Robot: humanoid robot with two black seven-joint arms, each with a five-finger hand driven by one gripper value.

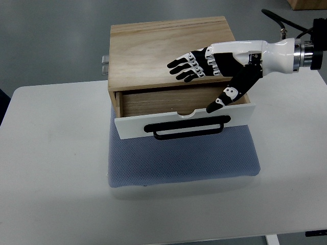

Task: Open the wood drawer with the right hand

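Right hand (204, 69) — fingers spread, gripping nothing — hovers over the part-open wood drawer (184, 115).

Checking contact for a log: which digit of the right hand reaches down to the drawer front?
The thumb: it angles down to the white drawer front, while the four fingers lie spread over the wooden box top.

You will find no legible text, label, brand, number or sign on any surface in view.

wood drawer (179, 109): matt grain | mat (181, 158): woven cloth | robot hand (204, 69): glossy plastic
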